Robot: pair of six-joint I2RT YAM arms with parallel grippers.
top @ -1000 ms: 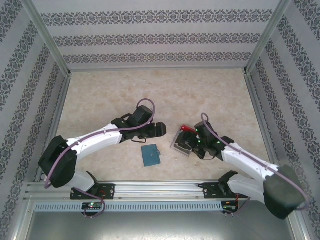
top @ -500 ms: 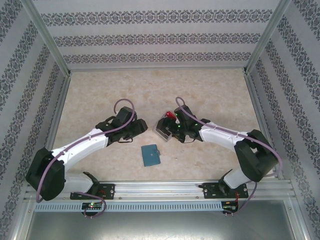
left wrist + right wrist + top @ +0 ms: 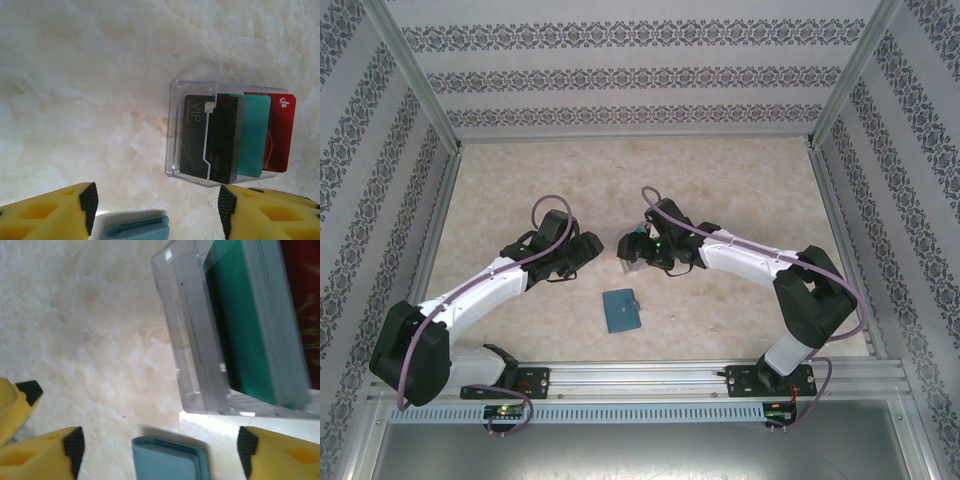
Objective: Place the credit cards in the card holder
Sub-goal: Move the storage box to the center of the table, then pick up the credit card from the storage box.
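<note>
On the pale marbled worktop (image 3: 740,180), a small teal-blue, leather-like folding card holder (image 3: 622,310) lies folded near the front edge, between the two arms. Just beyond it stands a clear plastic tray (image 3: 172,130). The credit cards (image 3: 235,135) sit in it one behind another: a black card (image 3: 212,137) with gold "VIP" lettering in front, a teal-green plastic card (image 3: 254,132) behind it, and a red plastic card (image 3: 281,130) at the back.

The left end effector (image 3: 157,210) hovers just to the left of the tray. Its yellow, black-padded fingers (image 3: 89,202) are spread wide with nothing between them. The right end effector (image 3: 160,447) hangs at the tray from the right, likewise wide and empty (the card holder's edge shows under the gap in both wrist views, lying on the worktop, not gripped). In the top view the two end effectors face each other closely across the tray.
</note>
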